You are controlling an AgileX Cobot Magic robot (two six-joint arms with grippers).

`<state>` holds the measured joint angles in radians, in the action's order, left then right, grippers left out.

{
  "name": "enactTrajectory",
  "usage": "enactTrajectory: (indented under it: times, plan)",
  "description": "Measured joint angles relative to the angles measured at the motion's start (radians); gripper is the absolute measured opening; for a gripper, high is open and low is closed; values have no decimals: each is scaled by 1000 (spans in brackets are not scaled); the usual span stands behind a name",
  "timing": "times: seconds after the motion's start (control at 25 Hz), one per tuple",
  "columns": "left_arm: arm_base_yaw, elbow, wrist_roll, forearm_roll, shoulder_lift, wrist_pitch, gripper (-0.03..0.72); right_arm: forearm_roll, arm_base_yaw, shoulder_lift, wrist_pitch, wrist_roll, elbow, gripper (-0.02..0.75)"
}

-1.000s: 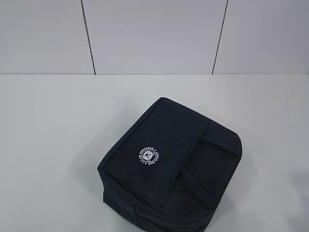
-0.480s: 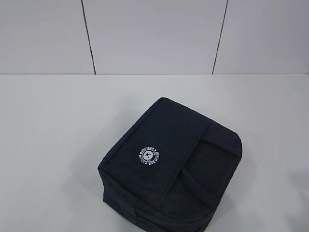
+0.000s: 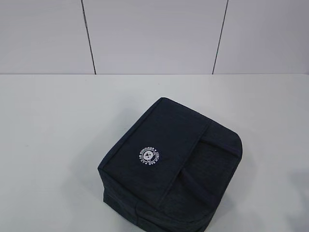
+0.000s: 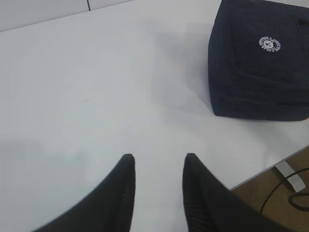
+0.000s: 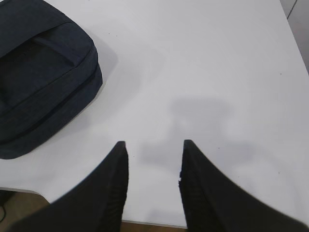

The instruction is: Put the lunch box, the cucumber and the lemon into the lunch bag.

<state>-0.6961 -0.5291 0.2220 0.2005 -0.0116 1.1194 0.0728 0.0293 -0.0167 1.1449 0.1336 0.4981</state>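
One lunch bag (image 3: 169,166) sits closed on the table (image 3: 53,125), contents hidden; both grippers, left (image 4: 157,169) at seven o'clock, right (image 5: 152,154) at five, hover with jaws apart, empty.

**One bag, two grippers**

One lunch bag (image 3: 171,166) (dark navy, closed) on one white table (image 3: 53,125). Two grippers: left gripper (image 4: 157,162) and right gripper (image 5: 152,147), each with two parted black fingers, nothing between either pair of jaws.

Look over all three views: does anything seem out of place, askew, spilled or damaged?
Nothing is spilled or damaged. The lunch bag sits closed, turned at an angle on the table. The lunch box, cucumber and lemon appear in no view. Left gripper and right gripper hang open, empty.
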Motion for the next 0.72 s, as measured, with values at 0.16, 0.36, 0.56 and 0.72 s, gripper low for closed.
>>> enactTrajectory:
  times: [0.16, 0.36, 0.56, 0.72]
  plan:
    - [0, 0, 0, 0, 0, 0, 241, 0, 0, 0, 0, 0, 0, 287]
    - [0, 0, 2, 0, 0, 0, 241, 0, 0, 0, 0, 0, 0, 287]
    - [0, 0, 2, 0, 0, 0, 241, 0, 0, 0, 0, 0, 0, 287]
    - [19, 0, 2, 0, 0, 0, 241, 0, 15, 0, 0, 0, 0, 287]
